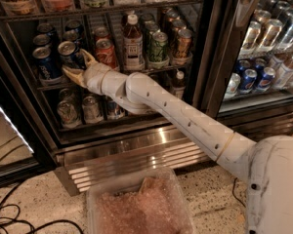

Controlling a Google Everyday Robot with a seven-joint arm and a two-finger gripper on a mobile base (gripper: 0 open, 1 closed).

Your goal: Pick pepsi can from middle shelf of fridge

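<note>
So the gripper is reaching in on the left side of the fridge, at the front of the middle shelf. Its two tan fingers have a pepsi can sitting right between them. One finger runs low along the front-left of the can, and the other pokes up just off its right side. The jaws are closed, and the can is standing upright on the shelf.

Just left of the lower finger there's another blue can at the shelf's front edge, with a couple more blue ones lined up behind it. Just right of the upper finger is a red coke can. Further right from there you get a tea bottle, a green can and a brownish can.

Below the fingers, on the next shelf down, are a few silvery cans, partly hidden behind the wrist.

The white arm runs from the gripper down and to the right, across the front of the fridge. Under all that is the slatted steel panel. On the floor in front of it sits a clear plastic tub with pinkish bubble wrap in it. Some black cables are off in the bottom-left corner. Way over to the right, the next compartment has more blue cans.
</note>
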